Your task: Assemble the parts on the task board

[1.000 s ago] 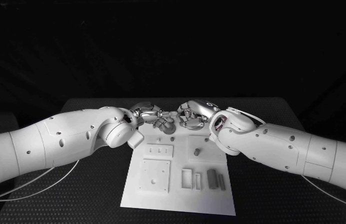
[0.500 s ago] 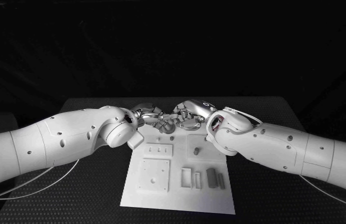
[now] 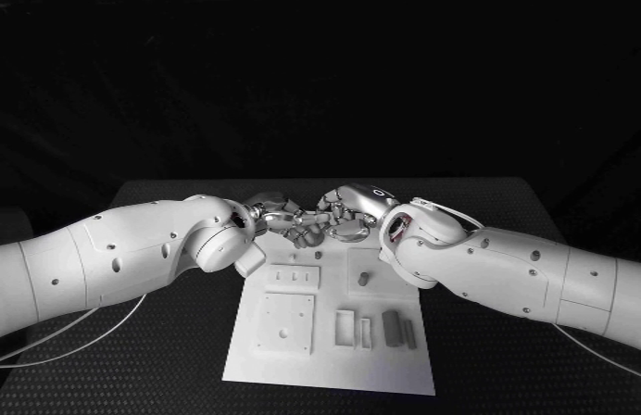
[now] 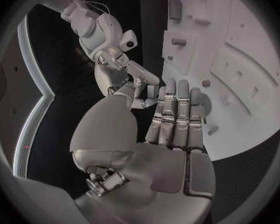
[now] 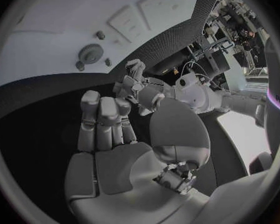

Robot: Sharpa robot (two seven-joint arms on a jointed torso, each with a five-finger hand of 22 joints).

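Both hands, left hand and right hand, are meeting fingertip to fingertip above the far edge of the task board. I cannot tell whether either is pinching a part. I am judging that slow, aligned moves are best here.

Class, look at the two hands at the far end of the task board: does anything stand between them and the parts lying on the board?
Nothing visible does. The left hand and right hand meet fingertip to fingertip above the far end of the board. The parts lie nearer the robot, with only bare board between. Whether either hand holds a part cannot be told.
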